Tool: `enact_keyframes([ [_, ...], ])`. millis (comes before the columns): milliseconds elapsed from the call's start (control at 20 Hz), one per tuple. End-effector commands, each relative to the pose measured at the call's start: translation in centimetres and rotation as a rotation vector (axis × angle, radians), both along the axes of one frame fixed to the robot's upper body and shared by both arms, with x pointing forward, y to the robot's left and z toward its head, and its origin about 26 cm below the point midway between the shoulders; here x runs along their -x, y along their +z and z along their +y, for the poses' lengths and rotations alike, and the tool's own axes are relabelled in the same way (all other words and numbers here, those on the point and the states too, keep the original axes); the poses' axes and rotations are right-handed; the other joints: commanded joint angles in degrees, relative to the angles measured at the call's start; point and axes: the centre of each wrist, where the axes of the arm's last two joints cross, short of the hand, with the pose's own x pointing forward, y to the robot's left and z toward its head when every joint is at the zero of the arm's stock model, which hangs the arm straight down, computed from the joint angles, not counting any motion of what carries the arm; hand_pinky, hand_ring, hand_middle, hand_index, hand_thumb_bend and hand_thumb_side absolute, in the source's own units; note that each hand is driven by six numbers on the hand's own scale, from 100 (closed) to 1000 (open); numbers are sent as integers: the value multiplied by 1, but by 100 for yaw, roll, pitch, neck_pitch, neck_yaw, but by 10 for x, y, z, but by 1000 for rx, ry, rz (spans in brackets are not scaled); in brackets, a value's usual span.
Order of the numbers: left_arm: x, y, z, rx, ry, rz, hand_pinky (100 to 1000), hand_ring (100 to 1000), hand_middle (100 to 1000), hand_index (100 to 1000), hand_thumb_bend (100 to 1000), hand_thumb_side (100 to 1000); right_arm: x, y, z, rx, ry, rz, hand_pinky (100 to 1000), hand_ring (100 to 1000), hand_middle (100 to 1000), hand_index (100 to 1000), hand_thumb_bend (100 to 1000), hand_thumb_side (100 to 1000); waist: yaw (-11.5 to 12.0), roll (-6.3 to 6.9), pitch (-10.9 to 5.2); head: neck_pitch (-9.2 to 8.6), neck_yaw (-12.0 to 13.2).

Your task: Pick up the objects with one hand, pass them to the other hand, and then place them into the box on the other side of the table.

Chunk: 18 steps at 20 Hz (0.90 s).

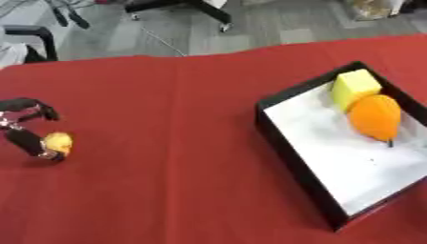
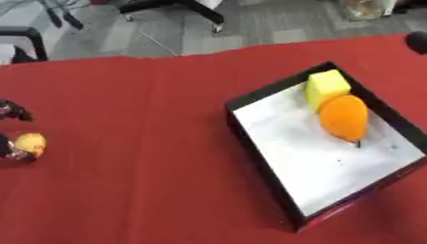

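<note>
Your left hand [image 1: 29, 128] is at the left edge of the bench [image 1: 167, 143], with its fingers open beside a small yellow ball [image 1: 57, 143] low on the red cloth. Your right hand is out of sight. The box [image 1: 275, 128] sits near the right edge, turned at a slant, black walls and a white floor. A yellow block [image 1: 354, 88] and an orange fruit [image 1: 375, 116] touch in its far corner. Between the ball and the box you have wide red cloth. Grey floor and chair legs [image 1: 179, 9] lie past the far edge.
</note>
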Motion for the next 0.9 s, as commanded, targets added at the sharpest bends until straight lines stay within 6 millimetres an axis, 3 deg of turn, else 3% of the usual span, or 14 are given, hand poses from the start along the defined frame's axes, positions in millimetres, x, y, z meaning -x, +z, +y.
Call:
enact_keyframes([
  [50, 0, 16, 9, -21, 35, -46, 911, 890, 790, 838, 667, 275, 3, 11, -3, 18, -11, -27, 846, 900, 886, 836, 606, 242, -1, 33, 11, -90, 40],
  [350, -2, 8, 10, -17, 53, -38, 909, 892, 792, 810, 617, 301, 3, 11, -3, 17, -11, -28, 846, 901, 886, 837, 606, 243, -19, 39, 44, -122, 69],
  [600, -4, 5, 8, -21, 63, -46, 895, 892, 788, 765, 479, 314, 3, 10, -2, 15, -10, -26, 846, 901, 886, 837, 607, 244, -25, 42, 69, -135, 75],
  [900, -5, 2, 6, -64, 71, -75, 872, 896, 787, 730, 390, 286, 3, 9, -3, 14, -11, -25, 847, 900, 884, 836, 607, 245, -42, 41, 86, -138, 83],
])
